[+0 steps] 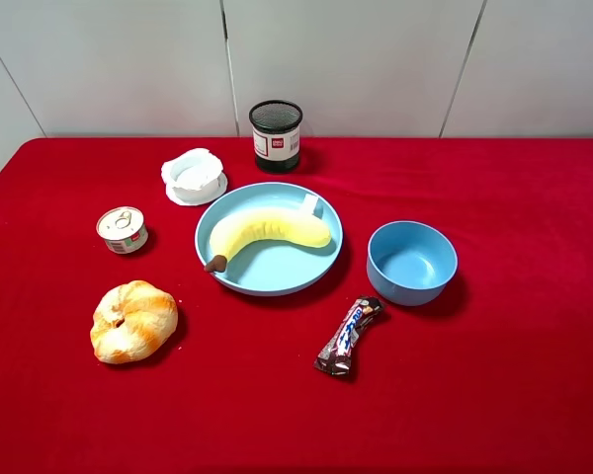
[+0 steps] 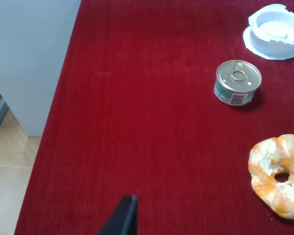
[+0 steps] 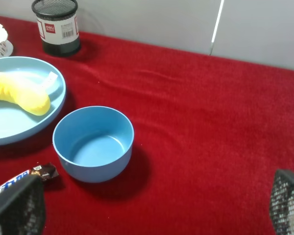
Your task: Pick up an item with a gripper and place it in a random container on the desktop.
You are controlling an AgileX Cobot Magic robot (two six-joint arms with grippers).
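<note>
Yellow banana point(image 1: 268, 232) lying in the light-blue plate point(image 1: 277, 278) at frame centre, "deli" label on black mesh cup point(image 3: 56, 25) upper left, right gripper point(image 3: 152, 208) spread wide, empty, left gripper's point(image 2: 121, 218) opening unclear.

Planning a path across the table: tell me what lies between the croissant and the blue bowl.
In the exterior high view, the light-blue plate with the banana fills the stretch between the croissant and the blue bowl; the chocolate bar sits just nearer.
</note>
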